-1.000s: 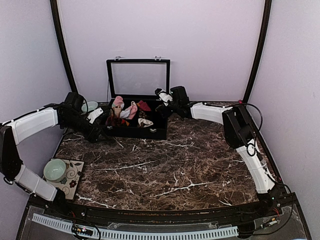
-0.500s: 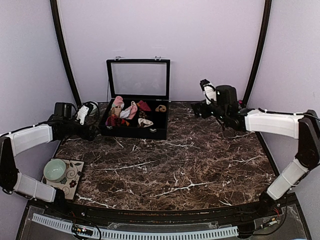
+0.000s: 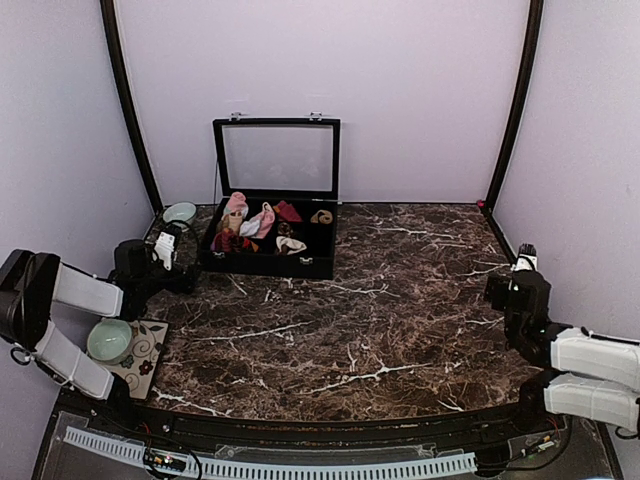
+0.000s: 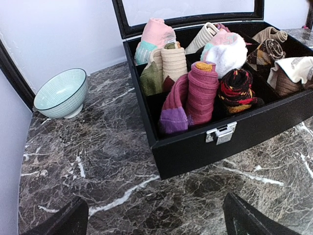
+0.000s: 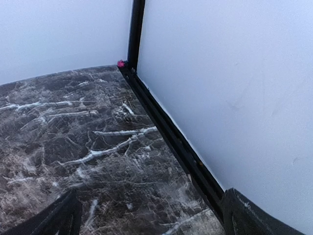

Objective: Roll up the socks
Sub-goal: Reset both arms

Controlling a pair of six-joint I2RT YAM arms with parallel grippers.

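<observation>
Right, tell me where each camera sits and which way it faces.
Top external: above, behind the bases, looking down the marble table to the open box; left arm, right arm show.
Left wrist: on the left hand, facing the box and a bowl; its fingertips show.
Right wrist: on the right hand, facing the far right corner post; its fingertips show.
Shared: top and left wrist both see box and bowl.

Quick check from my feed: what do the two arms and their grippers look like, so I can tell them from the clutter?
The left arm and right arm have white, rounded link covers joined by black joint housings. The left gripper and right gripper are black with a small white part, each ending in two dark, blunt fingers. No markings are readable.
</observation>
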